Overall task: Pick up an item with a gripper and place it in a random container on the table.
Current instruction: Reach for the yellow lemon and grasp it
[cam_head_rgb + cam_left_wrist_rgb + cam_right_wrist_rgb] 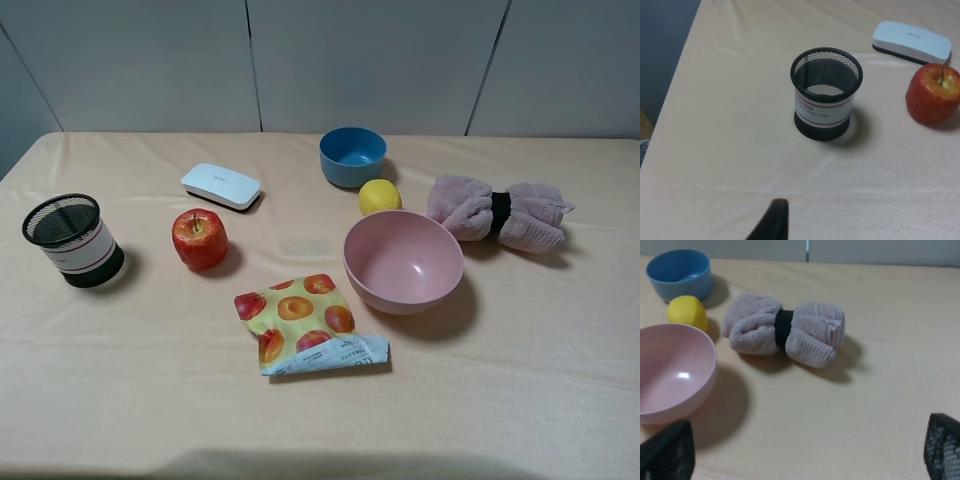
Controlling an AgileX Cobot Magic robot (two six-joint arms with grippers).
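Note:
The yellow lemon-like item [380, 196] [687, 312] lies on the table [520, 380] between the small blue container [352, 156] [679, 274] and the pink bowl. Neither arm appears in the exterior high view. In the right wrist view, my right gripper [805, 455] stands wide open over bare cloth with nothing between its fingers, well short of the item. The left wrist view shows only one dark fingertip [774, 220] of my left gripper, high over the cloth in front of the mesh cup and holding nothing visible.
A large pink bowl [403, 262] sits mid-table, with a rolled pinkish towel [497, 212] to its right. A red apple [199, 239], a white flat box [221, 186] and a black mesh cup [72, 240] stand on the left. A fruit-print snack packet [305, 322] lies in front.

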